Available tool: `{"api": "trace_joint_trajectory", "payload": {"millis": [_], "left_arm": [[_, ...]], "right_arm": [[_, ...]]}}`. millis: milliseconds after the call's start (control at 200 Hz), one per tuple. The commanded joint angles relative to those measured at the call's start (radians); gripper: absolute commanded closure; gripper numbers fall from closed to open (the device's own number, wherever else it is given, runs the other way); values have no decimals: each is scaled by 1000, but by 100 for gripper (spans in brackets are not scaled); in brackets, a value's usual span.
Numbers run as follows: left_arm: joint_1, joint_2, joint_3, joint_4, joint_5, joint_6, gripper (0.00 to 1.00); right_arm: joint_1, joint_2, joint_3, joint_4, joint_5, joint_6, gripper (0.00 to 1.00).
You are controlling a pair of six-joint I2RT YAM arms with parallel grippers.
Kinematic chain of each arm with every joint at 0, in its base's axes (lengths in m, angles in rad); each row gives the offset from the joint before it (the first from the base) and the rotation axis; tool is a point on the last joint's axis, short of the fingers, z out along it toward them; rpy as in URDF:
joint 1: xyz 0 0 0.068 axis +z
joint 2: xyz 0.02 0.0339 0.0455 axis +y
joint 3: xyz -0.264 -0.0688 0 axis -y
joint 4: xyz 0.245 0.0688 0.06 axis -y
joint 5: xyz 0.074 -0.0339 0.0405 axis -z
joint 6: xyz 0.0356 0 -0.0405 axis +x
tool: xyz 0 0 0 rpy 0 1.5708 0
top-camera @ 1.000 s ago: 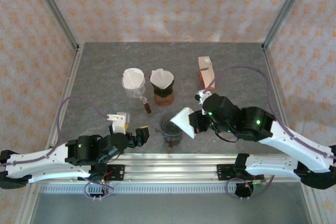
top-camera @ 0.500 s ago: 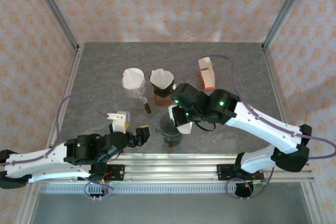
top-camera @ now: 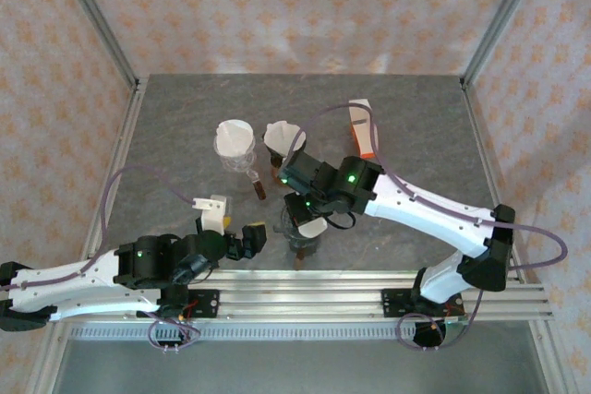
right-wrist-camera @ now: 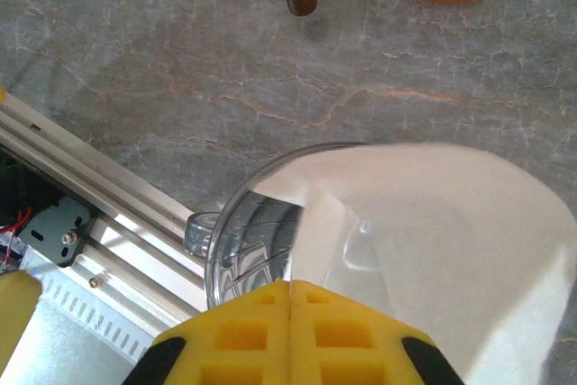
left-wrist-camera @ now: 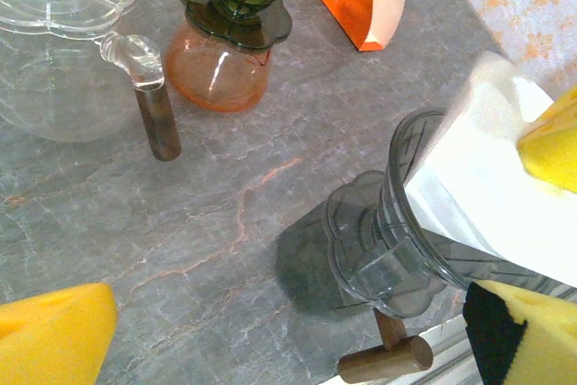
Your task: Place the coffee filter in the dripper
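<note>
Yellow-padded left jaws are staying released near the desk [top-camera: 185, 126] front, just left of the dripper [top-camera: 300, 239]. Your right arm [top-camera: 397, 200] is reaching further left than a second ago, its jaws clenching the coffee filter [top-camera: 315, 224] over the dripper. Your left wrist view is showing what the overhead is hiding: white creased paper sitting tilted in the dripper's mouth, sticking above the rim.
</note>
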Motion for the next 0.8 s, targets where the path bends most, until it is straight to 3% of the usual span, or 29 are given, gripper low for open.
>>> {"api": "trace_joint_trajectory", "payload": {"millis": [0,195,490,586,701,796], "left_arm": [[9,-10,6,32,0,4,0],[9,-9,13,38,6,6,0],[10,4,42,62,16,32,2],[13,42,79,54,26,55,10],[30,123,155,25,39,100,27],[72,220,226,19,109,157,29]], "right_arm": [[4,17,-30,42,1,8,100],[4,6,-69,93,-16,27,97],[5,-93,-127,161,16,51,62],[4,-152,-147,163,52,57,56],[4,-241,-201,183,98,71,53],[4,-297,-255,197,161,85,50]]}}
